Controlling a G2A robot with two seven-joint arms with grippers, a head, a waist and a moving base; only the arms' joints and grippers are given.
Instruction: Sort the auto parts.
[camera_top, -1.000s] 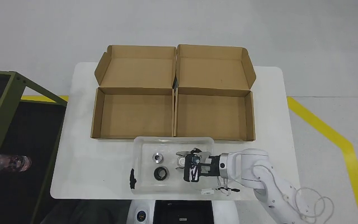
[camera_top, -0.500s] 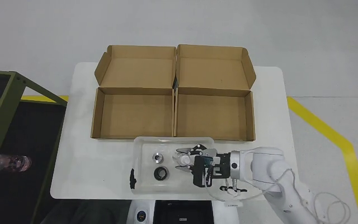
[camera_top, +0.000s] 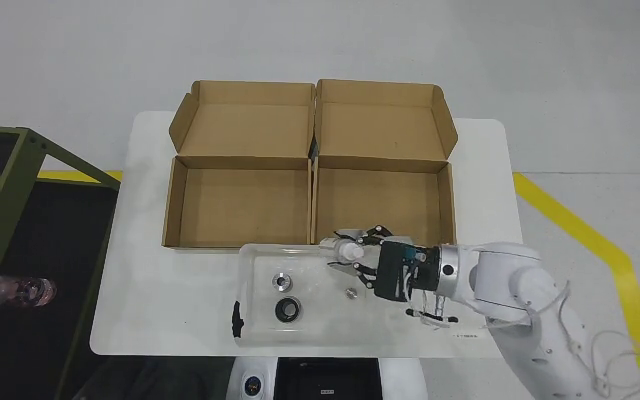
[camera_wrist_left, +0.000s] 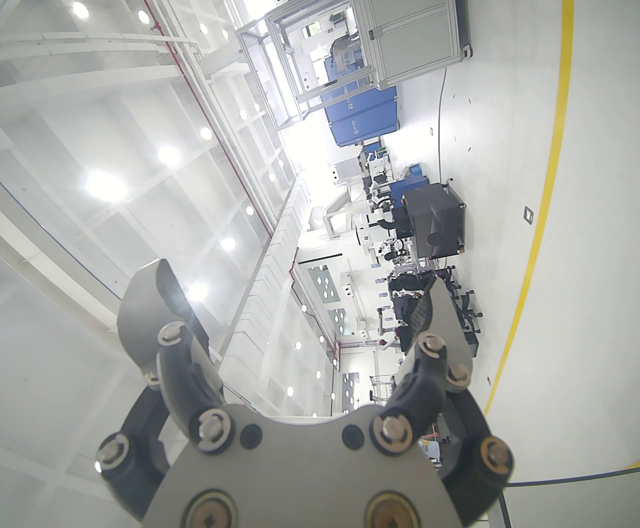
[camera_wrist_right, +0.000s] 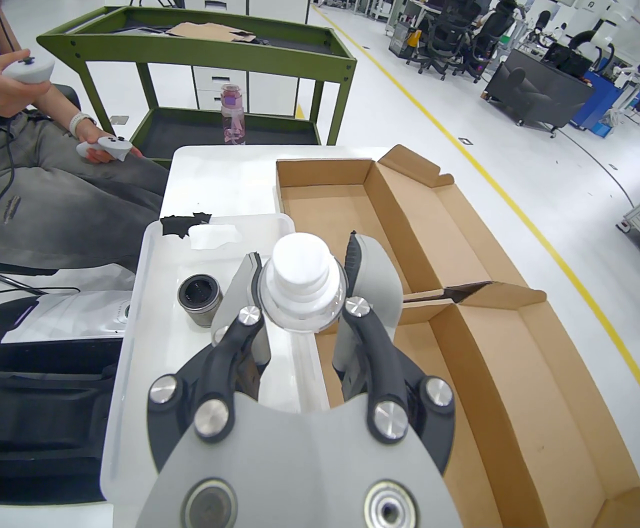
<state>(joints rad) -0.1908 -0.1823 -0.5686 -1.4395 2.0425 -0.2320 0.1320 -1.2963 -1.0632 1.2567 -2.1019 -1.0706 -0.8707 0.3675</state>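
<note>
My right gripper (camera_top: 341, 252) (camera_wrist_right: 302, 256) is shut on a white stepped round part (camera_wrist_right: 300, 277). It holds the part above the far edge of the clear tray (camera_top: 262, 262) (camera_wrist_right: 150, 320), close to the near wall of the right cardboard box (camera_top: 380, 205) (camera_wrist_right: 520, 400). In the tray lie a black cylindrical bearing (camera_top: 289, 310) (camera_wrist_right: 200, 299), a silver part (camera_top: 283, 280) and a small metal piece (camera_top: 350, 293). The left cardboard box (camera_top: 240, 205) (camera_wrist_right: 325, 210) stands beside the right one. My left gripper (camera_wrist_left: 300, 310) is open, holds nothing and points up into the room.
Both boxes have their lids folded back toward the table's far edge. The white table (camera_top: 140, 260) has bare room left and right of the tray. A green cart (camera_top: 30, 190) (camera_wrist_right: 200, 50) stands off the table's left side.
My right gripper has risen out of the tray with the white part and moved right and toward the right box. The small metal piece now shows on the tray floor.
</note>
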